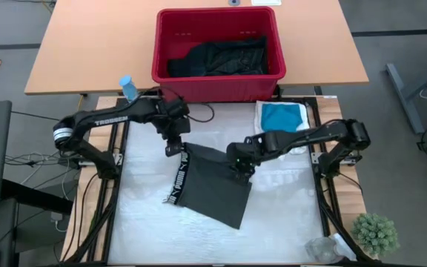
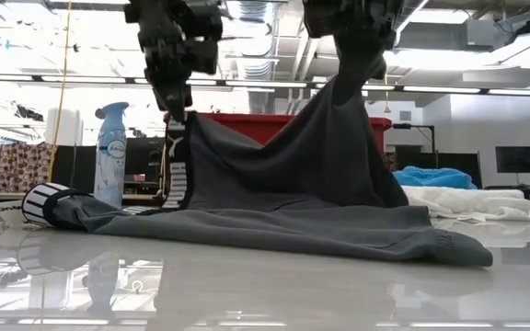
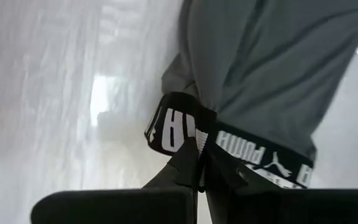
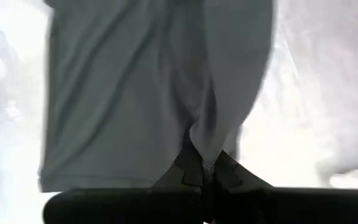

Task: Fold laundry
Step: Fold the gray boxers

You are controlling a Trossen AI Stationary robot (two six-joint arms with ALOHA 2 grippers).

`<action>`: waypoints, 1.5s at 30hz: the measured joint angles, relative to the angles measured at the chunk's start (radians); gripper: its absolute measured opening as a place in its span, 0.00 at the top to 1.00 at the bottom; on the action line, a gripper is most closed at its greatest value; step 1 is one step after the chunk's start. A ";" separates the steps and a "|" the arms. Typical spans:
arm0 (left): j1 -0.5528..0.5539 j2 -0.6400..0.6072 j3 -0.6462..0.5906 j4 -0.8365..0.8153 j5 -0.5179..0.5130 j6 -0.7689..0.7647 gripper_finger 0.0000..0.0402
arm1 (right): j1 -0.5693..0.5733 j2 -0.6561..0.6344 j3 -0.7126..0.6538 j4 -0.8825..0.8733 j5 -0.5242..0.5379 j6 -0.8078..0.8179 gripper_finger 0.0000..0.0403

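Both grippers were clamped on the grey garment (image 1: 212,185), mid-table on the white table cover (image 1: 288,215).

Left gripper (image 1: 173,145): fingers fully closed, pinching the black waistband (image 3: 229,146) with white lettering at the garment's far-left corner. In the low view that corner was lifted clear of the table, band hanging down from the fingers (image 2: 175,103).

Right gripper (image 1: 242,165): also closed tight, holding a pinch of grey fabric at the garment's right edge. Right wrist view showed cloth bunched into a fold right at the fingertips (image 4: 194,169). Low view had this side raised too, fabric draping in a tent from the grip.

The rest of the garment lay flat on the cover, its near edge trailing toward the front of the table.

Other laundry: teal piece (image 1: 283,116) on top of a white piece (image 1: 302,144) at the far-right of the cover, apart from the grey one. Black clothes (image 1: 221,57) were in the red basket (image 1: 165,70) on the wooden table behind. A spray bottle (image 1: 128,88) stood near the left arm.
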 joint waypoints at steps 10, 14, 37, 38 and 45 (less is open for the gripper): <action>-0.131 -0.039 0.000 -0.030 -0.013 -0.011 1.00 | 0.102 0.003 0.000 0.002 0.025 0.143 0.96; -0.174 -0.039 0.000 -0.040 -0.071 -0.015 1.00 | 0.151 0.003 0.000 0.005 0.024 0.189 0.96; -0.326 -0.046 -0.047 -0.100 -0.015 0.022 1.00 | 0.299 0.154 0.000 0.154 -0.005 0.279 0.96; -0.327 -0.045 -0.065 -0.094 0.007 0.017 1.00 | 0.305 0.154 0.000 0.156 -0.006 0.290 0.96; -0.328 -0.045 -0.146 0.007 0.163 0.000 1.00 | 0.336 0.153 0.000 0.159 -0.006 0.314 0.93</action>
